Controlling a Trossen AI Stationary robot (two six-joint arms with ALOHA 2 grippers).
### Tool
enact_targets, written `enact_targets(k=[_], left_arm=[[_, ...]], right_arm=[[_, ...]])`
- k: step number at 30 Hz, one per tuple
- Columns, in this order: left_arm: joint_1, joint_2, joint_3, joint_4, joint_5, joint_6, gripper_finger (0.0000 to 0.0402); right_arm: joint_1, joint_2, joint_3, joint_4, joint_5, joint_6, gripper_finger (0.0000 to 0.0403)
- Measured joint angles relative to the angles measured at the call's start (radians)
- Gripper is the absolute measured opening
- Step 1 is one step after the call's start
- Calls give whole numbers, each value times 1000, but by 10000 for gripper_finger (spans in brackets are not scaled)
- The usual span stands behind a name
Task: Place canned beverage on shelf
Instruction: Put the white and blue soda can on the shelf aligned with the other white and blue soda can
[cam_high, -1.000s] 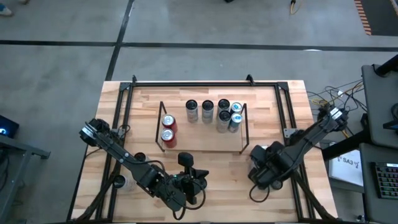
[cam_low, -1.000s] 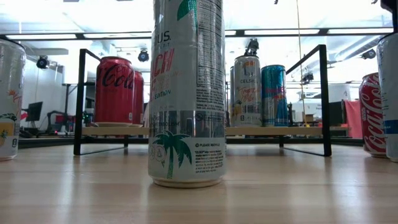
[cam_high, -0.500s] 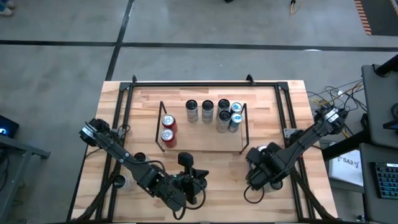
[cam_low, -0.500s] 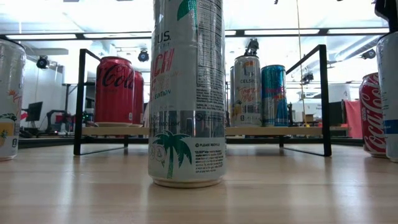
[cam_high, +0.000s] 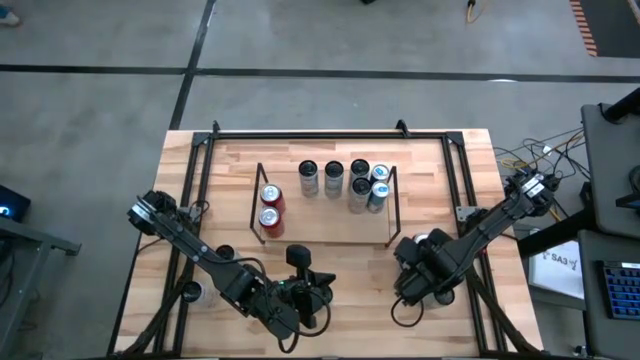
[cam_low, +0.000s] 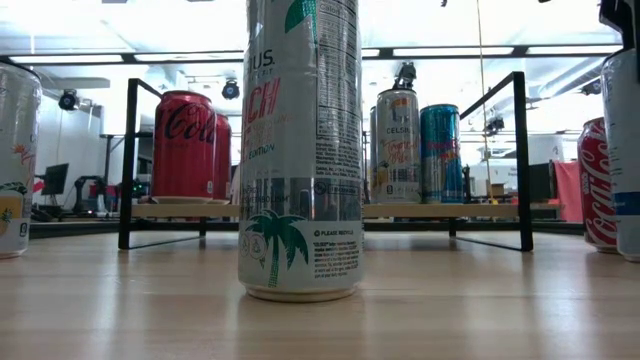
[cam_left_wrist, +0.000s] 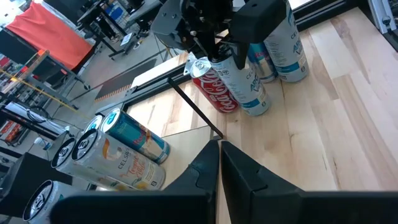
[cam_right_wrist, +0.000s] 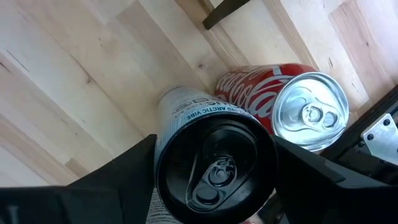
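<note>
A white can with a black top (cam_right_wrist: 214, 165) stands upright on the table at the right, next to a red cola can (cam_right_wrist: 305, 112). My right gripper (cam_high: 420, 272) is over it, pointing down, one finger on each side of its top. The same can shows at the low view's right edge (cam_low: 625, 150). The shelf (cam_high: 325, 238), black wire ends on a wood base, holds two red cans (cam_high: 270, 205) and several others (cam_high: 345, 180). My left gripper (cam_left_wrist: 219, 158) hovers shut near the table's front middle (cam_high: 322, 287), holding nothing. My right gripper pinches the white can just below its top rim (cam_right_wrist: 159, 163) between its two fingers (cam_right_wrist: 127, 171), one on each opposite side. The fingers come from above, pointing down. The can stands upright with its base on the table (cam_low: 628, 250).
A tall white can with a palm-tree print (cam_low: 300, 150) stands on the table in front of the shelf, close to my left gripper. Another can (cam_low: 15, 160) stands at the near left. More white cans (cam_left_wrist: 287, 43) stand behind the held one. A black tubular frame (cam_high: 300, 133) borders the table.
My right gripper has come down a little over the white can: in the low view its dark underside now shows above the can's top at the right edge. The can stays upright on the table.
</note>
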Motion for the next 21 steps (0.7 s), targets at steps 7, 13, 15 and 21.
enact_targets(k=[7, 13, 15, 21], left_arm=[[3, 0, 0, 0, -1, -9, 0], [7, -2, 0, 1, -3, -34, 0], [6, -11, 0, 0, -3, -34, 0], [8, -53, 7, -31, -19, -22, 2]], right_arm=[[1, -32, 33, -4, 37, -29, 254], [1, -55, 89, -7, 101, -84, 254], [1, -62, 118, -11, 124, -102, 254], [1, -76, 194, -23, 214, -140, 254]])
